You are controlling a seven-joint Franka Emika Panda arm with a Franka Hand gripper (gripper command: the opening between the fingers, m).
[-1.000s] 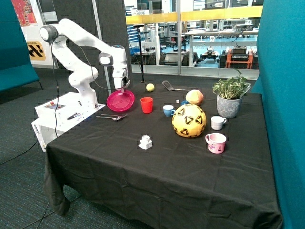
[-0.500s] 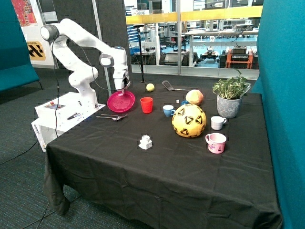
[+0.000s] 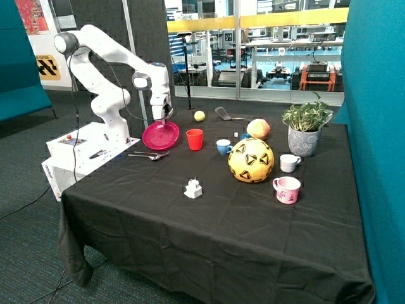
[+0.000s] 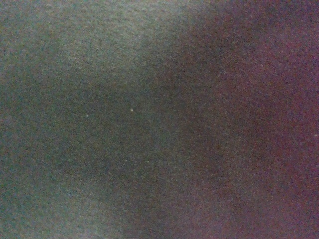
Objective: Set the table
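The table point(image 3: 209, 234) is a large one under a black cloth. At its corner nearest the robot base, a pink plate point(image 3: 160, 135) stands tilted, its face turned outward and its lower rim at the cloth. My gripper point(image 3: 164, 116) is at the plate's upper rim and looks shut on it. A spoon and fork point(image 3: 149, 155) lie on the cloth just in front of the plate. A red cup point(image 3: 195, 139) stands beside the plate, then a blue cup point(image 3: 223, 147). The wrist view shows only a dark blur.
Mid-table sits a yellow-and-black ball point(image 3: 251, 160), with a pink mug point(image 3: 286, 189), a white mug point(image 3: 289, 163) and a potted plant point(image 3: 305, 130) beyond it. A small yellow ball point(image 3: 199, 116), a spatula point(image 3: 223, 114) and an orange ball point(image 3: 258, 129) lie at the back. A small white object point(image 3: 193, 188) is near the middle.
The gripper and the pink plate are still in the same place; everything else is unchanged.
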